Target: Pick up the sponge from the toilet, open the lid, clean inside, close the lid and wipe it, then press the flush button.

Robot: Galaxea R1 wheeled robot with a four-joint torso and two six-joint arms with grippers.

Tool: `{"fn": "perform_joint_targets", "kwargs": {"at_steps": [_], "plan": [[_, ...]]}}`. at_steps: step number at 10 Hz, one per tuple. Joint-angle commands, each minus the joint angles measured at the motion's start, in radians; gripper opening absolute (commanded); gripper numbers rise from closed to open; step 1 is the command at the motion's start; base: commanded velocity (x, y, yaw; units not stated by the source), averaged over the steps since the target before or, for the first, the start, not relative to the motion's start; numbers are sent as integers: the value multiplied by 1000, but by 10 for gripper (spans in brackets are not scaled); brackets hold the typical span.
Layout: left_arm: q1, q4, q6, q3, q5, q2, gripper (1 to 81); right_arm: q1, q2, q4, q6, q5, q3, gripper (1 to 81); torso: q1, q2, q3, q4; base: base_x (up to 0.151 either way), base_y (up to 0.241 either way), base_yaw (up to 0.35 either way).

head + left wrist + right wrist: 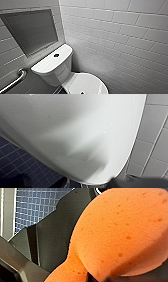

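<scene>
The soft, light, porous sponge (120,230) bulged either side of its pinched waist, where the right gripper (85,274) clamped it; this mid-body hold seemed secure.

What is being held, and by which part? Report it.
The soft bright orange sponge, apparently clamped in the right gripper. It is pinched into a narrow waist at the hold, with its larger end bulging free.
</scene>
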Motion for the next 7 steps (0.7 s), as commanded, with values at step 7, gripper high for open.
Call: {"fn": "perform_joint_targets", "kwargs": {"at_steps": [7], "plan": [[-192,31,33,431,-193,-196,811,6,-17,-20,-5,-39,20,10,0,0,0,0,0,0,0]]}}
